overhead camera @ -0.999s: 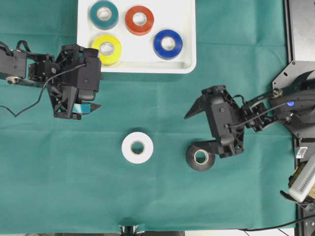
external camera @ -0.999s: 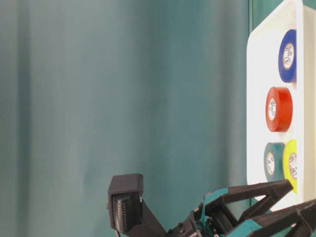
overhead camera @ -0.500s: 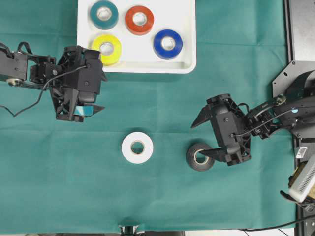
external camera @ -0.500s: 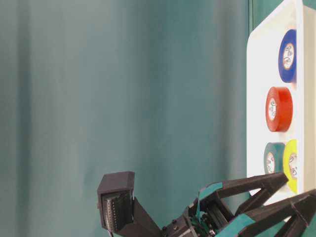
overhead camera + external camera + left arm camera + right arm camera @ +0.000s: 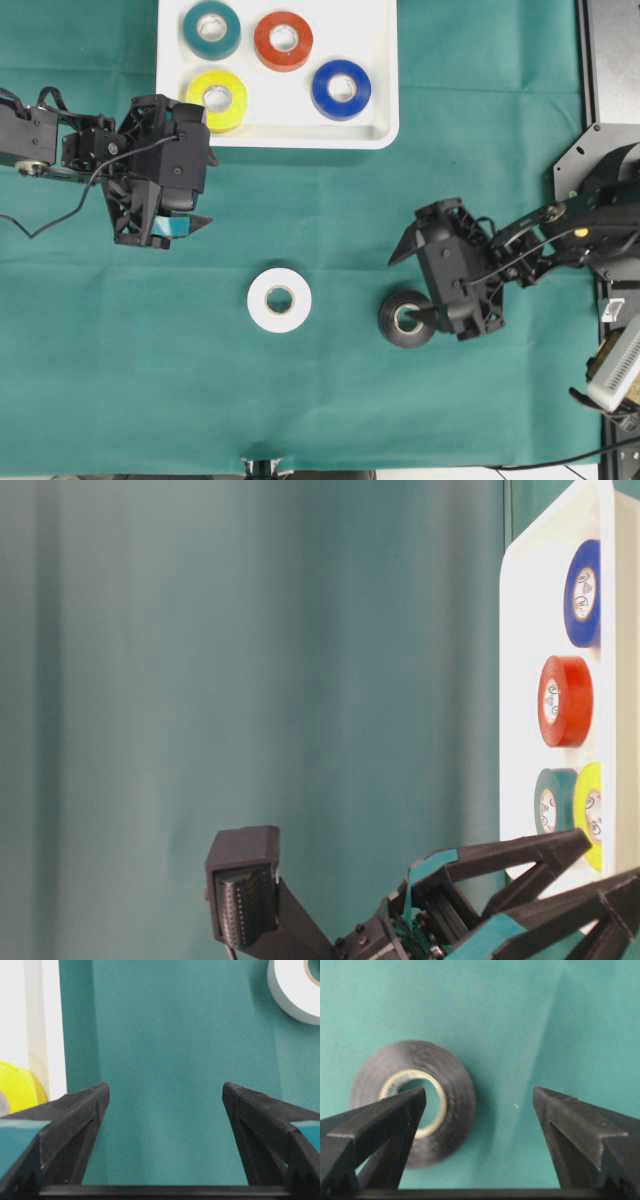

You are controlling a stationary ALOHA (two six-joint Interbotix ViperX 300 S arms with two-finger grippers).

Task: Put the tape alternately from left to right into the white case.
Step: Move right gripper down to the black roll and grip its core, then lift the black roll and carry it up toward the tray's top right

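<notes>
The white case (image 5: 380,132) at the top holds teal (image 5: 211,29), red (image 5: 283,40), blue (image 5: 341,89) and yellow tape (image 5: 217,99). White tape (image 5: 279,299) and black tape (image 5: 405,322) lie flat on the green cloth. My right gripper (image 5: 405,290) is open at the black tape (image 5: 455,1090). One fingertip (image 5: 405,1110) sits over the cardboard core and the other stands outside the roll. My left gripper (image 5: 165,232) is open and empty, just below the case's left corner. In the left wrist view, only cloth lies between its jaws (image 5: 165,1092), with white tape (image 5: 295,990) far right.
A green cloth covers the table. A dark metal plate (image 5: 610,60) and the right arm's base (image 5: 610,220) fill the right edge. A cable (image 5: 60,215) trails from the left arm. The case's near rim (image 5: 45,1035) is close to my left finger.
My right gripper has moved down onto the black tape, so one finger now sits over its core. The left gripper has barely shifted. No tape has moved.
</notes>
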